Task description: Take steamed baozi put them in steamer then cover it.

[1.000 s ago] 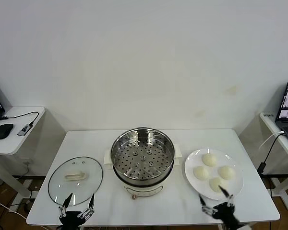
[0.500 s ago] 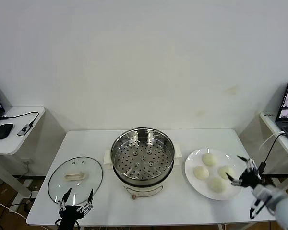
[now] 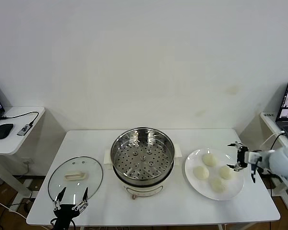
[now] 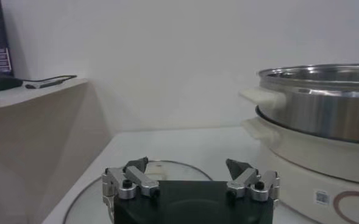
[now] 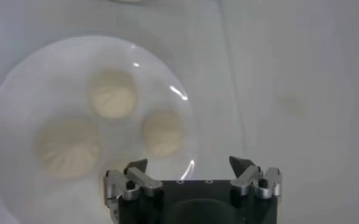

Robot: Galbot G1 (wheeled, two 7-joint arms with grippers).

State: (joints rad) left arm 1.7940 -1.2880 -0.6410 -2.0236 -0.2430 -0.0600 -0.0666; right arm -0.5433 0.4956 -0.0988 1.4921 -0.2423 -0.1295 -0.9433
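Item: steamer. Round, shiny stainless-steel pot with a perforated steel tray inside, seated on a cream-white base with side handles. Stands at the middle of the white table, uncovered, tray bare.

Item: cover. Round clear glass lid, metal rim, cream-white bar handle at its centre. Lies flat on the table near the front left corner, just beside the steamer's base.

Item: steamed baozi. Four small, round, smooth cream-white dough buns, grouped close together on a flat, glossy white plate toward the table's right edge, beside the steamer.

Item: right gripper. Black body, metal fingers, jaws spread wide and holding nothing. Hovers over the plate's far right rim, near the table's right edge. The closest bun lies just beside and below it; in the right wrist view four buns show on the plate under the spread fingers, untouched.

Item: left gripper. Same build, jaws likewise spread and empty. Hovers at the table's front left edge, at the near rim of the cover; the left wrist view shows the glass lid just past the fingertips and the steamer beyond.
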